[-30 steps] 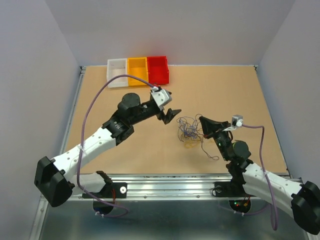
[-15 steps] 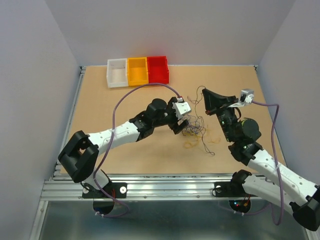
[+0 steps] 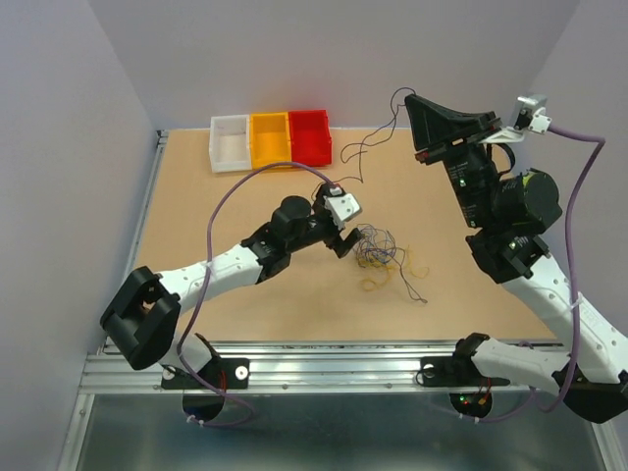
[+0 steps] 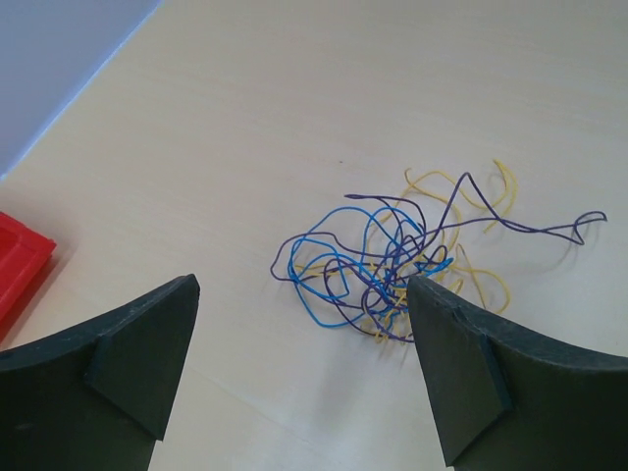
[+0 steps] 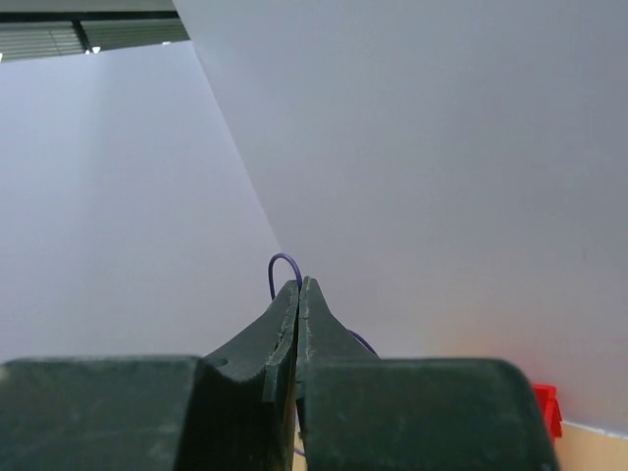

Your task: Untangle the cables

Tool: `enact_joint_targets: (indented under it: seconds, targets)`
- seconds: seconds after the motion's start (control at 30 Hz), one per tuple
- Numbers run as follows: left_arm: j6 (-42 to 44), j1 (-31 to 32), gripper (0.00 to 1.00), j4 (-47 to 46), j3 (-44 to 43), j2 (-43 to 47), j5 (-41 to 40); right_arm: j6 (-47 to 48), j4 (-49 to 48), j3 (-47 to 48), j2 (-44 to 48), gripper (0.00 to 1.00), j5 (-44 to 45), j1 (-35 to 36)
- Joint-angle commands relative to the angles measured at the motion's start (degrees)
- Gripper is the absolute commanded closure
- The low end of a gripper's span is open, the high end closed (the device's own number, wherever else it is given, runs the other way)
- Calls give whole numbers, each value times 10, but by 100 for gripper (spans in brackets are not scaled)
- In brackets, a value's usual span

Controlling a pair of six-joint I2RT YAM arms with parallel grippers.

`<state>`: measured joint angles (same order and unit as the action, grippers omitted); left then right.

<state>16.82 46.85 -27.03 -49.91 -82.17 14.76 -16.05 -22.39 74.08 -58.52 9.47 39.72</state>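
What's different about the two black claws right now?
The left gripper is wide open; the right gripper is shut. The left gripper holds nothing, while the right gripper pinches one thin purple cable. The left gripper sits low beside the tangle of cables on the table; the right gripper is high above the table. Both are black, two-fingered claws.

A white box (image 3: 230,143), a yellow box (image 3: 270,139) and a red box (image 3: 310,136) sit side by side, upper left on the brown table (image 3: 196,216).
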Motion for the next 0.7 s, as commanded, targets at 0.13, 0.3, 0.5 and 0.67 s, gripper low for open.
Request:
enact_joint_targets:
  seconds: [0.13, 0.3, 0.5, 0.67]
  targets:
    - [-29, -27, 1, -79, 15, 71, -12, -13, 31, 48, -45, 99, -46, 0]
    - [-79, -68, 1, -49, -21, 45, -120, -11, 19, 46, -62, 99, -35, -1]
    - [-153, -175, 1, 80, -152, -75, -131, 18, -61, 50, -107, 99, -11, -1]
    - [-180, -251, 1, 92, -201, -153, -142, 48, -163, 47, -164, 99, 60, 0]
